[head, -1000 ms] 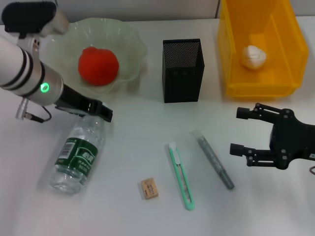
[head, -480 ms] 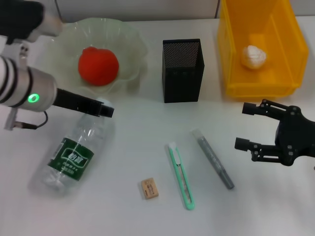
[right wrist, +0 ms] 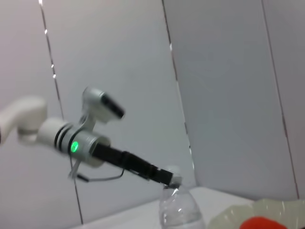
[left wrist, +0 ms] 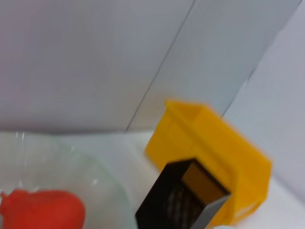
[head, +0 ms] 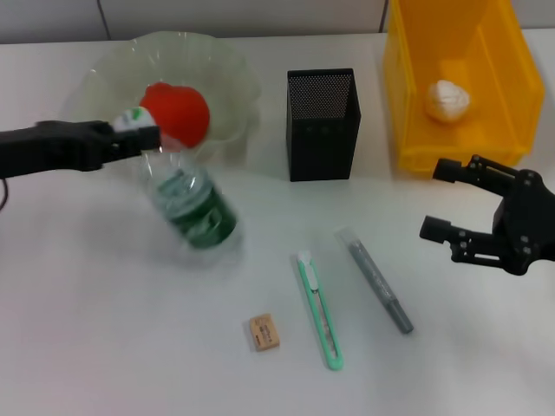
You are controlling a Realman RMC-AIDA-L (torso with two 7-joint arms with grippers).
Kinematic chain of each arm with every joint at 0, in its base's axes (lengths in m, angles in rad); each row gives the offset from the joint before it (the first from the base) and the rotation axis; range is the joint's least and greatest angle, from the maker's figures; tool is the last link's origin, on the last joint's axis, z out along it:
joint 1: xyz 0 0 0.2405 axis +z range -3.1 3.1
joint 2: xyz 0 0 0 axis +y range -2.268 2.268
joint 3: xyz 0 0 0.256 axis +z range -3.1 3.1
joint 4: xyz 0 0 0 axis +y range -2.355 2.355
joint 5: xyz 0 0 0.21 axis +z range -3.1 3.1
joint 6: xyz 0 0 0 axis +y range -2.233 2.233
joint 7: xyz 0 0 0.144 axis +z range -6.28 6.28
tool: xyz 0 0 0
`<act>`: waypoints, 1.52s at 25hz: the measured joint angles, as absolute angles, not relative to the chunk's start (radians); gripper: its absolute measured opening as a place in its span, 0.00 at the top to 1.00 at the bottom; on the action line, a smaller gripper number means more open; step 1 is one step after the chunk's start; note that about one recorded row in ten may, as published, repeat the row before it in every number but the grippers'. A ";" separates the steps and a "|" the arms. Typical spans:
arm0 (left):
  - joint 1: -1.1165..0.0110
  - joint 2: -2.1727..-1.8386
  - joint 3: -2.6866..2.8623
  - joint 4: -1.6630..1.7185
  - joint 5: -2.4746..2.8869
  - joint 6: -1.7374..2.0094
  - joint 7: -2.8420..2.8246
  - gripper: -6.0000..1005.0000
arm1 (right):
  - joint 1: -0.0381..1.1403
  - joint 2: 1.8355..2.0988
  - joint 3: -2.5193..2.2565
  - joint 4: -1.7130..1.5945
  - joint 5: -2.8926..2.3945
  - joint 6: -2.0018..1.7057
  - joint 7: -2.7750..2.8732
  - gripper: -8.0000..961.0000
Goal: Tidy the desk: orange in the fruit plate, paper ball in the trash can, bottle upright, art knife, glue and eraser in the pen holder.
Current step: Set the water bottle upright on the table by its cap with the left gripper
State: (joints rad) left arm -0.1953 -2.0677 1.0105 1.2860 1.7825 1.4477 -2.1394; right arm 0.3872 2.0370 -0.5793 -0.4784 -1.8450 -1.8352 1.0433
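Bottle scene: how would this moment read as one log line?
left pincer: shut on bottle cap, tipping upright | right pincer: open, idle near trash can

— The bottle (head: 192, 206)? Clear, glossy plastic.
— And the pen holder (head: 323, 124)?
— Matt black metal mesh. The trash can (head: 460, 82) is smooth yellow plastic, the worktop (head: 130, 347) plain matt white.

On the tabletop (head: 104, 347) there was one bottle (head: 192, 208), one orange (head: 176, 113) in one fruit plate (head: 221, 74), one black mesh pen holder (head: 323, 123), one yellow trash can (head: 455, 149) with one paper ball (head: 448, 100), one eraser (head: 264, 332), one green art knife (head: 318, 309), one glue stick (head: 377, 281).
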 joint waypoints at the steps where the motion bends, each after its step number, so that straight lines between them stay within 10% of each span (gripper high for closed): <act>1: -0.195 -2.068 1.010 1.286 1.783 1.448 -2.139 0.56 | 0.387 2.042 -0.570 -0.477 -1.845 -1.839 1.046 0.12; 38: -0.318 -2.076 0.528 0.086 1.389 1.645 -0.428 0.56 | 0.432 2.082 -0.499 -0.259 -1.807 -1.806 0.982 0.12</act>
